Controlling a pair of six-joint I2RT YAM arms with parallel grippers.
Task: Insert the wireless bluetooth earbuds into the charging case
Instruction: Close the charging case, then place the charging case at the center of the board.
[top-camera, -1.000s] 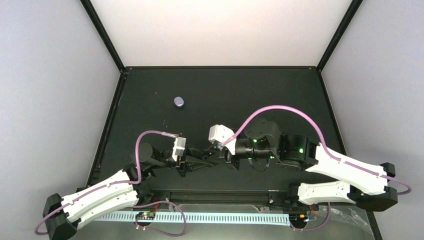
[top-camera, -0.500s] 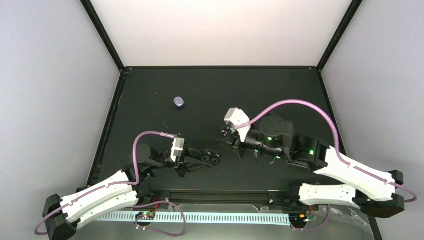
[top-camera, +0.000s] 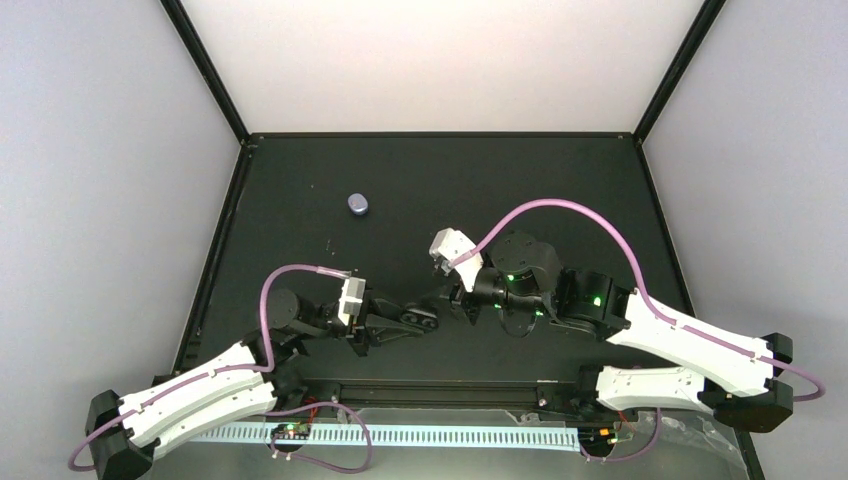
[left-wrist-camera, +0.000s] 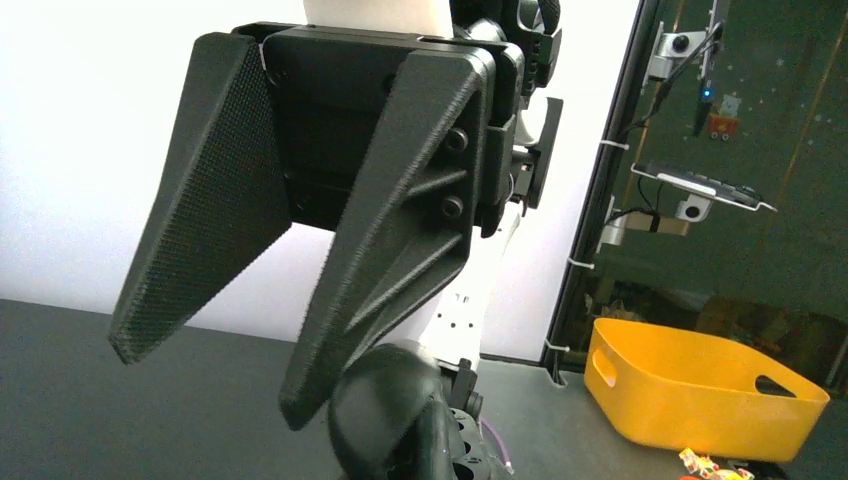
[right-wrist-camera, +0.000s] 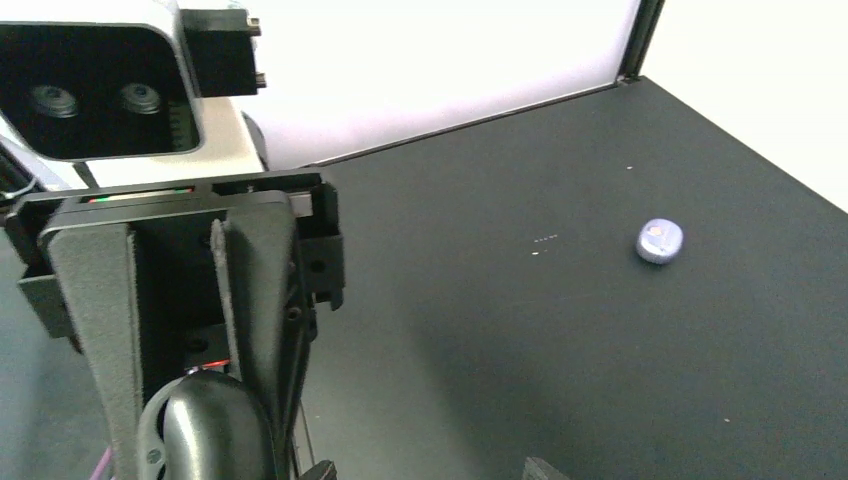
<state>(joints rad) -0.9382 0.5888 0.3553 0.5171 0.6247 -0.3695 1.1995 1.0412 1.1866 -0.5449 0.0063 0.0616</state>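
Top external view: near centre, the left pincer (top-camera: 425, 319) and right pincer (top-camera: 450, 300) face tip to tip, both with jaws apart and the open black charging case held in the left one. Beyond them a small lavender object sits on the desk (top-camera: 560, 190), well apart, far and left of both. No earbuds show.

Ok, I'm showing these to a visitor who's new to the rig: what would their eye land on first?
Probably the two arms nose to nose near the table's middle, the left gripper and right gripper pointing at each other with tips nearly together. Then a lone pale lavender spot on the black table, farther back and left of both grippers. The left wrist view also catches a bright yellow bin beyond the table.
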